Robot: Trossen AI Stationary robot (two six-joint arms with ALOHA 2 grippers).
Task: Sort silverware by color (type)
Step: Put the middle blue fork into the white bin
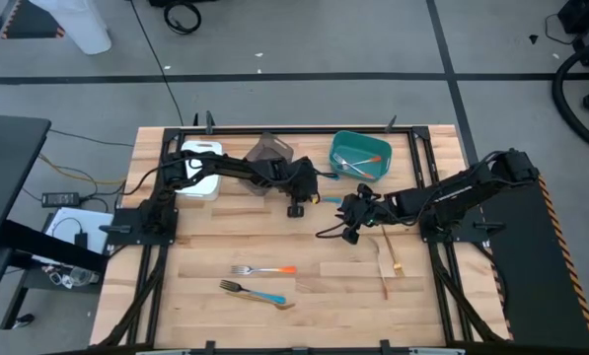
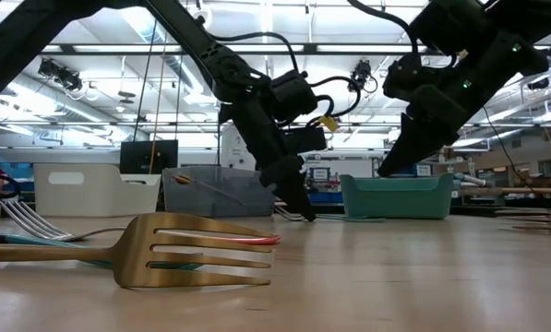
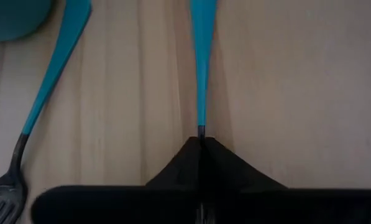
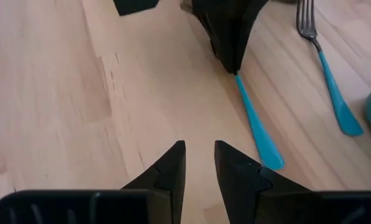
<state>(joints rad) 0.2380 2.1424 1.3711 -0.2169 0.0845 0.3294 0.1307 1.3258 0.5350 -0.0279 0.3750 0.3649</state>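
My left gripper (image 1: 309, 192) (image 2: 303, 210) stands at mid-table, pointing down, shut on a blue-handled utensil (image 3: 201, 68). A second blue-handled fork (image 3: 45, 99) (image 4: 330, 87) lies flat on the table beside it. My right gripper (image 4: 199, 155) (image 1: 351, 211) hovers open just to the right of the left one, above the held utensil's free handle end (image 4: 263, 146), touching nothing. An orange-handled fork (image 1: 264, 269) and another blue-handled fork (image 1: 255, 292) lie flat near the table's near edge. Two gold-coloured utensils (image 1: 387, 258) lie to the right. My left gripper pinches the blue-handled utensil between its two fingers at the handle's narrow end (image 3: 201, 126), coming from above and pointing down. The fingers hide the utensil's head. The handle (image 4: 252, 121) runs away from the fingers, low along the table toward my right gripper.
The teal bin (image 1: 361, 155) at the far right holds utensils. The grey-brown bin (image 1: 270, 150) and the white bin (image 1: 201, 170) stand along the far edge. Bare wood shows between the grippers and the near forks.
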